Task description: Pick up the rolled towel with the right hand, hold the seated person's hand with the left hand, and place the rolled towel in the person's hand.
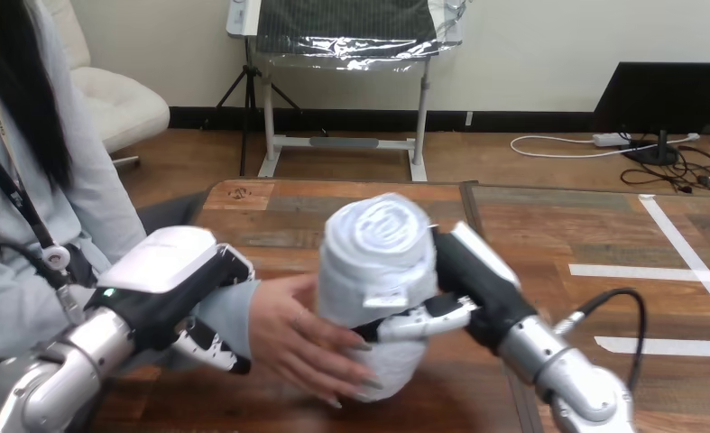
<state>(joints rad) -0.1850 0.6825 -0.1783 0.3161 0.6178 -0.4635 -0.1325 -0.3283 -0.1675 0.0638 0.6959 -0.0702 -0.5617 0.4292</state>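
Observation:
A white rolled towel [374,280] stands upright in the middle of the wooden table [549,225]. My right hand [455,280] is shut on it from the right, fingers curled round its front. The person's hand [301,338] reaches in from the left, palm toward the towel, with its fingers under and against the towel's lower left side. My left hand [184,284] is at the person's wrist, its fingers curled round the sleeve from above and below.
White tape lines [685,262] mark the table's right part. The person sits close at the table's left side. Bare tabletop lies beyond the towel and to its right.

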